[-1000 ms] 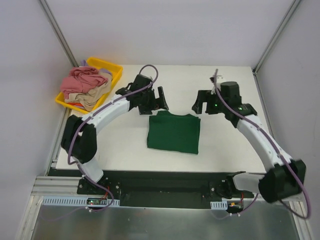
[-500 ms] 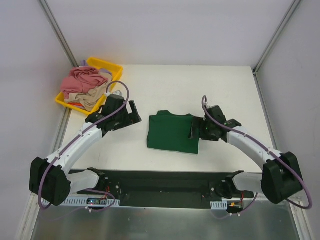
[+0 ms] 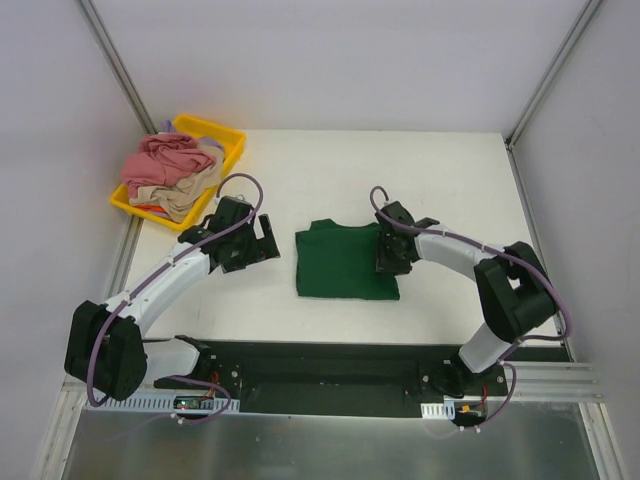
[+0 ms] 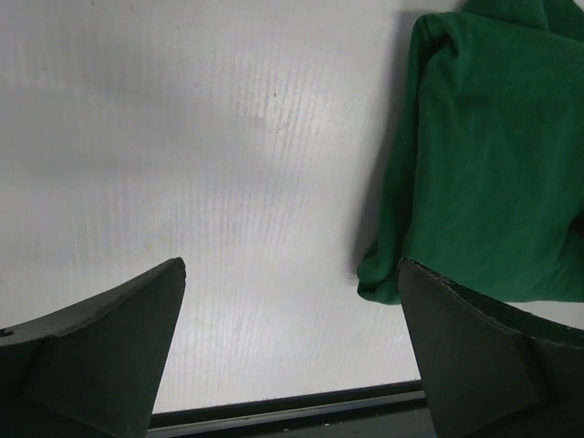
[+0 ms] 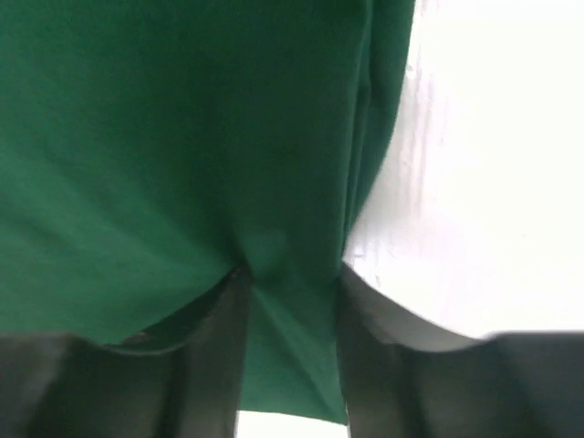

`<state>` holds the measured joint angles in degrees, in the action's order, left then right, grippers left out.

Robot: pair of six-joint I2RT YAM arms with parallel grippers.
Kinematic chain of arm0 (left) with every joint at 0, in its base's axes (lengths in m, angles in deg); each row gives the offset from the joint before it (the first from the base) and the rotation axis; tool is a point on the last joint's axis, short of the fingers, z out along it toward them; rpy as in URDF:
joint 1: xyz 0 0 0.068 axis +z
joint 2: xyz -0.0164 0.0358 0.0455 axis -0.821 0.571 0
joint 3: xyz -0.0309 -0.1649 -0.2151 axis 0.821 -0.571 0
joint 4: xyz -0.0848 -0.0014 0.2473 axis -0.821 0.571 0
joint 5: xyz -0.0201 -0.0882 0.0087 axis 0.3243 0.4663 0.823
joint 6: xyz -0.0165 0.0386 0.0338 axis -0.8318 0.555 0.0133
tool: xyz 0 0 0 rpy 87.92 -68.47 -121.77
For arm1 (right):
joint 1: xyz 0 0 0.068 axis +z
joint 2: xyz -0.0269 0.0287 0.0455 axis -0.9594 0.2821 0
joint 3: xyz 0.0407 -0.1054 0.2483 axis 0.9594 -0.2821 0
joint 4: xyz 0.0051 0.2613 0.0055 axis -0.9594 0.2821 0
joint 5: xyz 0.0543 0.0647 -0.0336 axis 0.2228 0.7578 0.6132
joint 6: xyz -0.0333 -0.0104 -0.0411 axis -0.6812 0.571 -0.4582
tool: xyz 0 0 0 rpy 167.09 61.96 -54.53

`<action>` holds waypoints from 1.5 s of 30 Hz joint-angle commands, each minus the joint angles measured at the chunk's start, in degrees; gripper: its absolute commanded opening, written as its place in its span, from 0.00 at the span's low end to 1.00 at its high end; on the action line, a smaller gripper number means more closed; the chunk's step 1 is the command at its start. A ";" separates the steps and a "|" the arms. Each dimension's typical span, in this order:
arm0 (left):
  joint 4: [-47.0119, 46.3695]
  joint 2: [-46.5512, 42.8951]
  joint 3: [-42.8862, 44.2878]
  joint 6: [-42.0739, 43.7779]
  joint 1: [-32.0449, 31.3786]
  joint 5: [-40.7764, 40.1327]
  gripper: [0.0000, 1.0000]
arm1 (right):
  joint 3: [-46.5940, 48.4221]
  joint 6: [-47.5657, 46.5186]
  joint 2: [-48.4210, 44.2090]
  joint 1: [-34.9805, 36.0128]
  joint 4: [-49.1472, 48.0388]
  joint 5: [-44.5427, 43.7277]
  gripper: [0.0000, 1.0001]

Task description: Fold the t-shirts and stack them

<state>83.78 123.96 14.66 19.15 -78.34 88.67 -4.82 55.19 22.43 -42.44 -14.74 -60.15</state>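
A folded dark green t-shirt (image 3: pixel 338 262) lies flat in the middle of the white table. My right gripper (image 3: pixel 389 258) sits low at its right edge; in the right wrist view the two fingers are closing on a puckered fold of the green cloth (image 5: pixel 164 137) between them (image 5: pixel 290 283). My left gripper (image 3: pixel 262 240) hovers just left of the shirt, wide open and holding nothing (image 4: pixel 290 274), with the shirt's left edge (image 4: pixel 493 155) beside its right finger. A dusty pink t-shirt (image 3: pixel 165 158) and a beige t-shirt (image 3: pixel 185 195) lie crumpled in the tray.
The yellow tray (image 3: pixel 228 133) stands at the table's back left corner against the left wall. The table's dark front edge (image 4: pixel 292 415) runs well clear of my left gripper's fingers. Grey walls close in both sides and the back.
Both arms came down from the back of the table. The right gripper reached the green shirt's right edge and is closing on it. The left gripper moved left and lower, staying open.
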 commanded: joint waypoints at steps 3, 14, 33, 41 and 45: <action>-0.20 3.12 2.88 2.08 2.15 2.45 0.99 | 2.29 -2.92 6.39 -1.37 1.79 -5.30 0.18; -3.01 3.13 3.14 5.59 5.23 2.45 0.99 | 11.96 -25.51 6.65 -18.59 18.39 -8.09 0.01; -8.64 5.14 3.49 7.27 13.75 6.66 0.99 | 20.04 -42.76 20.98 -45.85 17.44 -31.75 0.01; -8.73 6.29 4.29 6.82 14.37 7.37 0.99 | 20.39 -41.17 17.21 -49.64 15.24 -28.59 0.19; -8.64 5.59 4.11 6.30 14.37 7.46 0.99 | 21.10 -39.86 15.54 -49.64 17.08 -31.30 0.39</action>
<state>75.91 130.45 17.05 25.78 -64.18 94.74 14.59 13.94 42.10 -92.38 0.61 -88.96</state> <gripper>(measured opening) 0.990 0.260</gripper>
